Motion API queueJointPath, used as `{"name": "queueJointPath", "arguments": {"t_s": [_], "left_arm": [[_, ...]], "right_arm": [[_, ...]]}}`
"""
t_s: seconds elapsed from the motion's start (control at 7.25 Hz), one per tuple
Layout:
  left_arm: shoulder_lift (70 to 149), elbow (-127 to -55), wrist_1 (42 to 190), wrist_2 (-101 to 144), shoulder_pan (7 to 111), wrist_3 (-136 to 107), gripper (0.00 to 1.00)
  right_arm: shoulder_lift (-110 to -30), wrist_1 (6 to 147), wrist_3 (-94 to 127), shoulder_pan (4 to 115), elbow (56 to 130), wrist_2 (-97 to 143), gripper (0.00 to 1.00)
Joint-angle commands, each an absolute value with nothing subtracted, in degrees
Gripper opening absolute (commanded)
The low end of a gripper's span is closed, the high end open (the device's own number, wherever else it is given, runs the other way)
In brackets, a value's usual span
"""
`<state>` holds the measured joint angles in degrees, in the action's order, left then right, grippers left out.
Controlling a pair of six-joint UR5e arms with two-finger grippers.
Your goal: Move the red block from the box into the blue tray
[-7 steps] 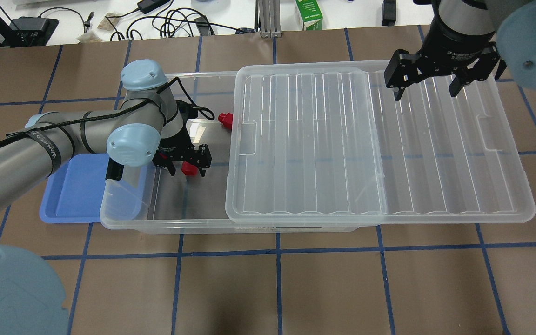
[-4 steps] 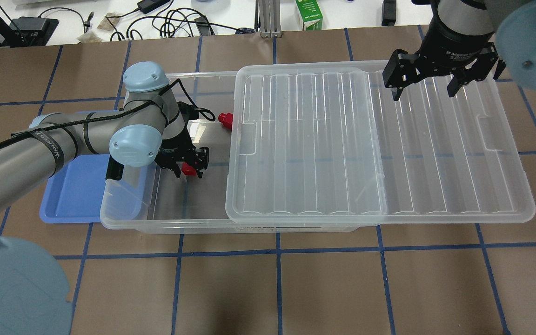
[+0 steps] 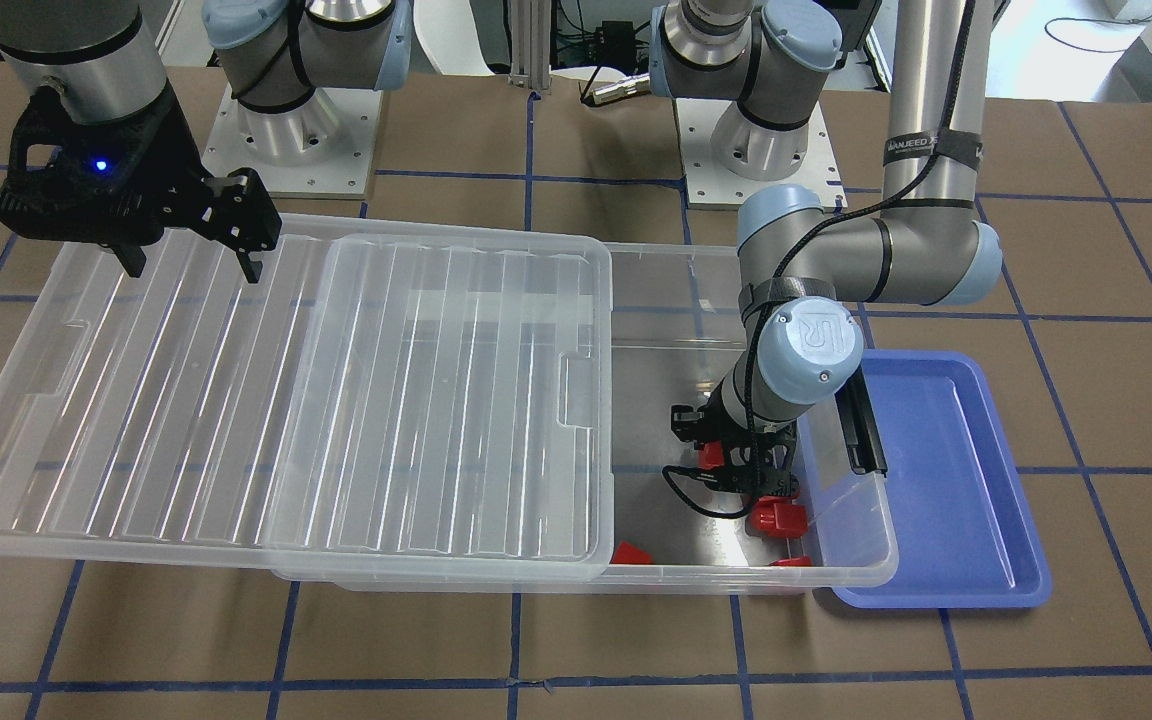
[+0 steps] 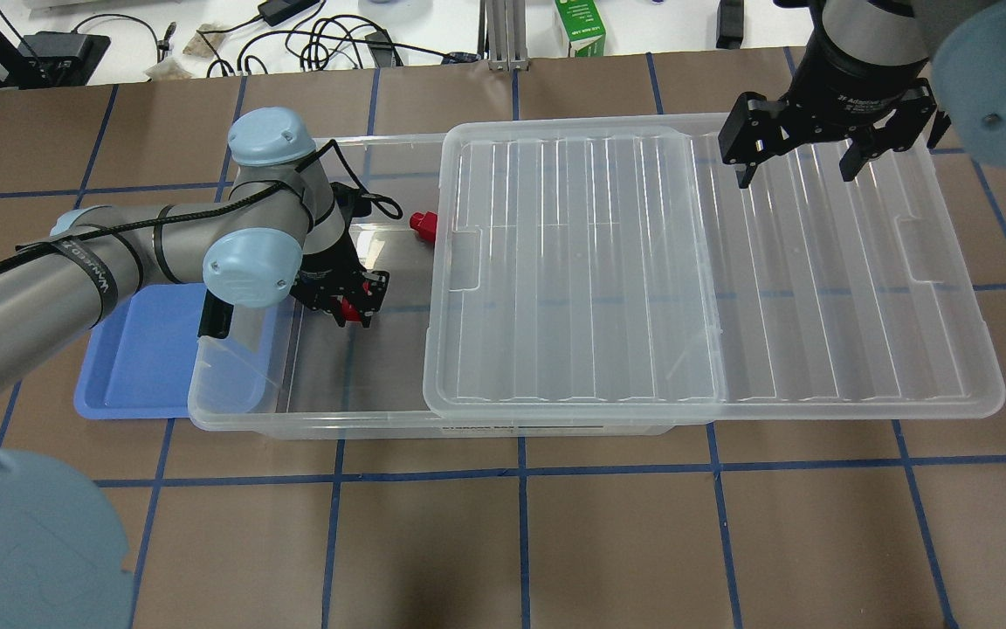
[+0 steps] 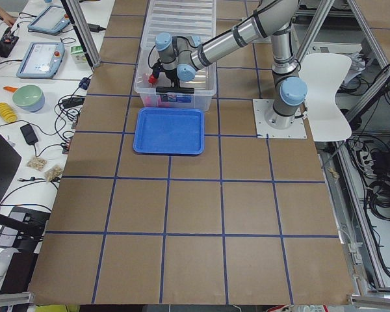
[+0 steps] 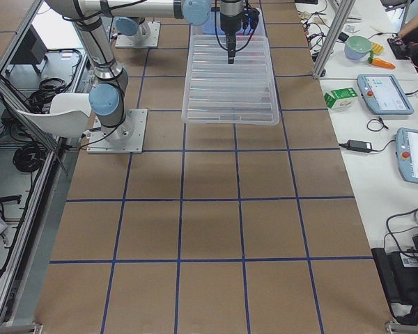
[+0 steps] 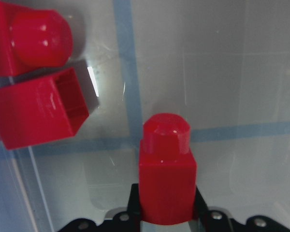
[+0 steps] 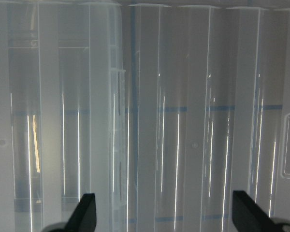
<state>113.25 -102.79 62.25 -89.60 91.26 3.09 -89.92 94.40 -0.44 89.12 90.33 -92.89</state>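
My left gripper (image 4: 347,306) is down inside the open end of the clear box (image 4: 311,425) and shut on the red block (image 4: 348,308). In the left wrist view the red block (image 7: 166,183) sits between the fingers, stub pointing away, low over the box floor. In the front view this gripper (image 3: 736,468) holds the block (image 3: 710,457). The blue tray (image 4: 141,367) lies just outside the box's short end; it also shows in the front view (image 3: 946,480). My right gripper (image 4: 795,166) hangs open and empty over the lid (image 4: 800,288).
The ribbed clear lid (image 3: 266,400) is slid sideways and covers most of the box. Other red pieces lie in the box: one by the lid edge (image 4: 422,224), two close together (image 7: 34,96), and a wedge (image 3: 631,553). The black latch (image 3: 861,425) is on the box end next to the tray.
My left gripper's fingers have closed onto the red block and shifted slightly toward the far side of the box. The right gripper has stayed in place.
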Motion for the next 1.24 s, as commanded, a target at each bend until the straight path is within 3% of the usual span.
{"name": "queueJointPath", "arguments": {"t_s": [0.0, 0.55, 1.1], "left_arm": [[112.07, -95.41, 69.55, -89.74, 91.41, 3.08, 0.0], [106.89, -82.2, 87.53, -91.39, 87.83, 4.12, 0.0], [106.16, -80.94, 90.09, -91.76, 70.01, 19.74, 0.0]], "right_arm": [[-90.0, 94.39, -0.61, 89.12, 90.26, -92.99, 1.0], [-89.91, 94.31, -0.88, 89.03, 90.35, -92.81, 1.0], [-90.78, 93.7, -12.68, 85.11, 90.09, -93.95, 1.0]]}}
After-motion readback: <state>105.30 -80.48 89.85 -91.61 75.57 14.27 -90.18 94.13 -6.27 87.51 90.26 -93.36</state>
